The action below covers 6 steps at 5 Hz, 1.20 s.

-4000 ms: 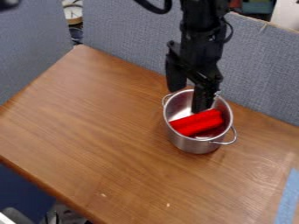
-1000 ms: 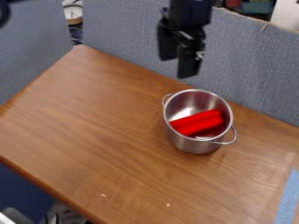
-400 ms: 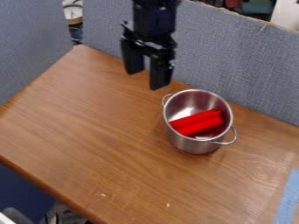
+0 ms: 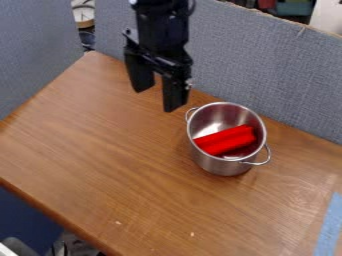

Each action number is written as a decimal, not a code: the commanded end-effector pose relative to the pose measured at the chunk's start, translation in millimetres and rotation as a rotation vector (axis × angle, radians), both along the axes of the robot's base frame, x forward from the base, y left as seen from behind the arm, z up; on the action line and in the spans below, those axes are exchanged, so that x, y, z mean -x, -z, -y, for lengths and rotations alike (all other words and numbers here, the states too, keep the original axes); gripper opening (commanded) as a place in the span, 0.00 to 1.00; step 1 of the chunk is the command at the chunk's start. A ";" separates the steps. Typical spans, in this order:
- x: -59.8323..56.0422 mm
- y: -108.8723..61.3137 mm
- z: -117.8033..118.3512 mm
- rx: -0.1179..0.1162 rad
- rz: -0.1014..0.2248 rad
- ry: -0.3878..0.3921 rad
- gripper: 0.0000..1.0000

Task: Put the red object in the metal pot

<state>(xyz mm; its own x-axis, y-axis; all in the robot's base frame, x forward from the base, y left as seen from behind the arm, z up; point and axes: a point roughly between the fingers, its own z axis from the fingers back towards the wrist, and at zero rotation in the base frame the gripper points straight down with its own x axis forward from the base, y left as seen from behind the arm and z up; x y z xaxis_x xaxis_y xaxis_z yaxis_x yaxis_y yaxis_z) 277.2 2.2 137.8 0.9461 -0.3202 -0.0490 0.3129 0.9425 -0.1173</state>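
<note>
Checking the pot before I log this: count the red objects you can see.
1. The red object lies inside the metal pot; nothing red shows elsewhere on the table.

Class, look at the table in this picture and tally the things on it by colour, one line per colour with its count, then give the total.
Red: 1, the red object, lying inside the pot.
Silver: 1, the metal pot, standing on the wooden table.
Total: 2
</note>
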 end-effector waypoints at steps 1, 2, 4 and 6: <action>-17.9 -12.3 12.8 -0.034 0.060 -0.009 1.00; -26.3 -0.1 31.4 -0.021 0.056 0.183 1.00; -23.4 -8.8 38.8 -0.020 0.065 0.292 1.00; -13.7 -5.9 20.9 -0.018 0.083 0.366 1.00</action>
<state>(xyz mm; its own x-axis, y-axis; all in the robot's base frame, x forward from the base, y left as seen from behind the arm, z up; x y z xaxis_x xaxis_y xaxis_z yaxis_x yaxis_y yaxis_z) 289.9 -18.7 129.6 0.7769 -0.6292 -0.0247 0.6246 0.7750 -0.0959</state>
